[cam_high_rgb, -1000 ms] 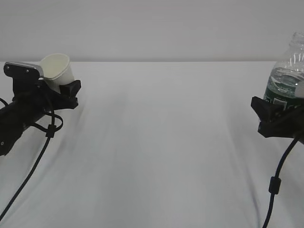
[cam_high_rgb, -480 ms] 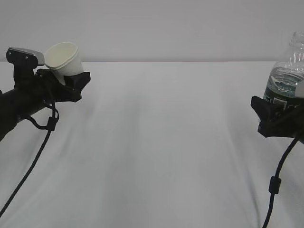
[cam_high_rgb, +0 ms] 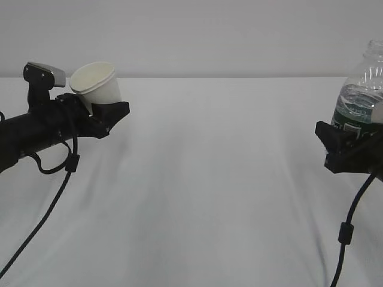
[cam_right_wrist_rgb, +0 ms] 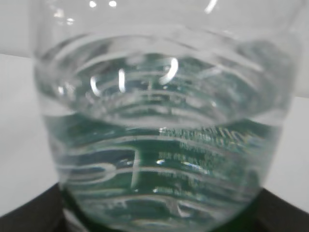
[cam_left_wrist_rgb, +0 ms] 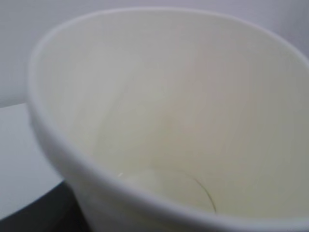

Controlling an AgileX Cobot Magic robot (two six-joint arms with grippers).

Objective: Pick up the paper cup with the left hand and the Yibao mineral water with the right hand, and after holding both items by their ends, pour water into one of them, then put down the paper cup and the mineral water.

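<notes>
Holding: left gripper (cam_high_rgb: 108,110) clamps the cup (cam_high_rgb: 97,82), right gripper (cam_high_rgb: 347,146) the bottle (cam_high_rgb: 362,89); pickups done, pouring and set-down remain.

The small white tapered paper cup (cam_high_rgb: 96,85) is tilting, mouth leaning away from the bottle. The clear ribbed green-labelled water bottle (cam_high_rgb: 362,92) is standing upright, well apart from it.

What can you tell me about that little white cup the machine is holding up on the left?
The paper cup is small, white and tapered, with a rolled rim and a cream inside. It looks dry and empty in the wrist view. The left hand grips it near its base, clear of the white table. It tilts, its mouth facing up and to the left. Nothing else touches it.
</notes>
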